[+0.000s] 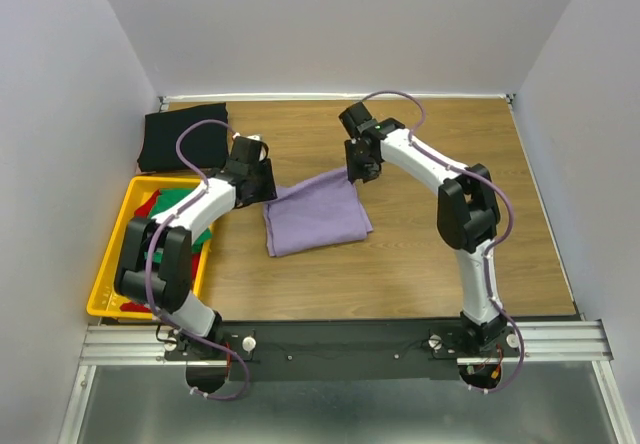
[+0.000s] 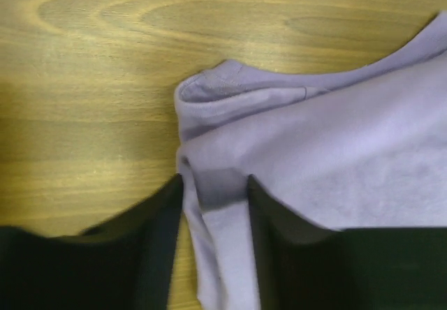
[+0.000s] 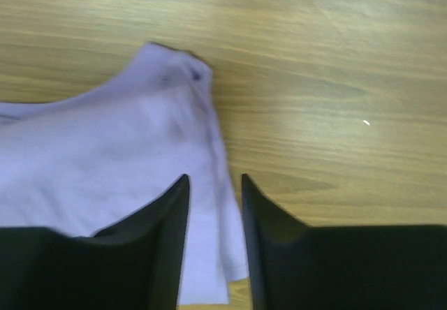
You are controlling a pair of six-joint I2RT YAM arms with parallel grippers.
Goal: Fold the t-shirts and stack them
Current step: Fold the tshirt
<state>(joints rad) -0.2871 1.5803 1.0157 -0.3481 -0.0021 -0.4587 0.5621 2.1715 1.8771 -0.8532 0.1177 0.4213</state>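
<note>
The purple t-shirt [image 1: 318, 219] is lying folded in the middle of the table [image 1: 420, 264]. The left claw [image 2: 215, 183] and the right claw [image 3: 214, 181] are hanging half open over its back corners (cloth under them, nothing pinched).

Table [image 1: 400, 264] open right of lavender tee [image 1: 315, 219]; yellow crate [image 1: 108, 264] blocks left edge.

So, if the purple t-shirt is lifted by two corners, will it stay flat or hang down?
It probably hangs limp: the purple t-shirt is thin cloth, folded over itself, with a soft bunched corner. It looks light for its size. Pushed, it would likely wrinkle on the wooden table rather than slide.
</note>
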